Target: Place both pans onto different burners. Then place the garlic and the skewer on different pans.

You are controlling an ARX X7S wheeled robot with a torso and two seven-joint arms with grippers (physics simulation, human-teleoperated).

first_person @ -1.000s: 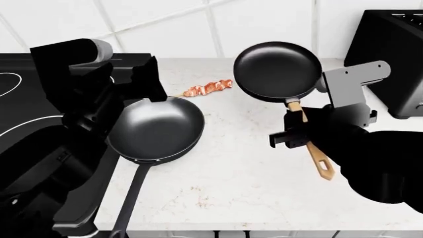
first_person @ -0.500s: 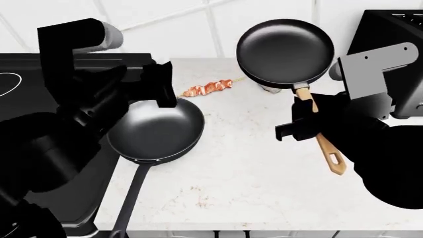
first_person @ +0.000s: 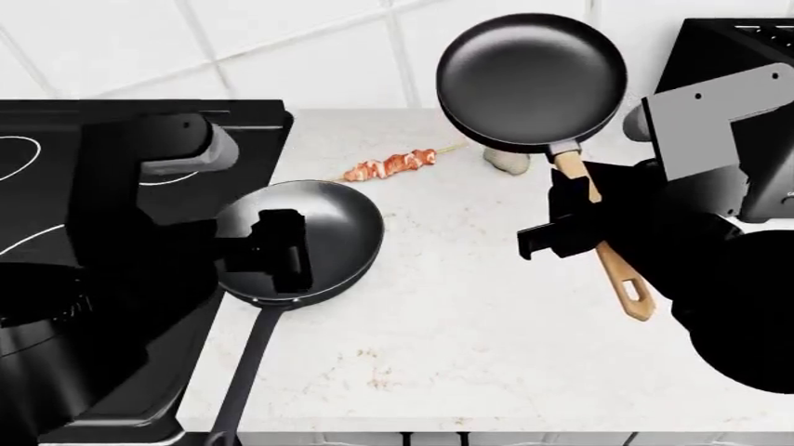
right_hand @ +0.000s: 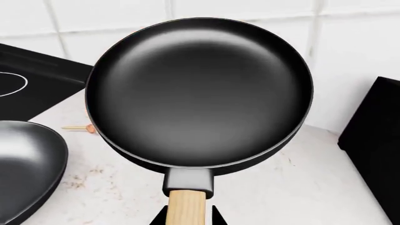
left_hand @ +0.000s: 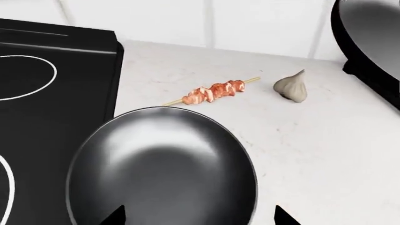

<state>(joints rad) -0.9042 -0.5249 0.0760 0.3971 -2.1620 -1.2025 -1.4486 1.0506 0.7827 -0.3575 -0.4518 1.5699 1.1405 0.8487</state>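
You have two pans before you: one deeper pan [first_person: 301,237] with a thin black handle, one shallower pan [first_person: 531,79] with a wooden handle. You have one skewer [first_person: 390,165], one garlic [left_hand: 292,87], and one stovetop [first_person: 74,186].

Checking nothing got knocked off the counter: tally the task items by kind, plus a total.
Pans: 2, the deeper pan on the counter and the wooden-handled pan held up by the right gripper
Garlic: 1
Skewer: 1
Total: 4
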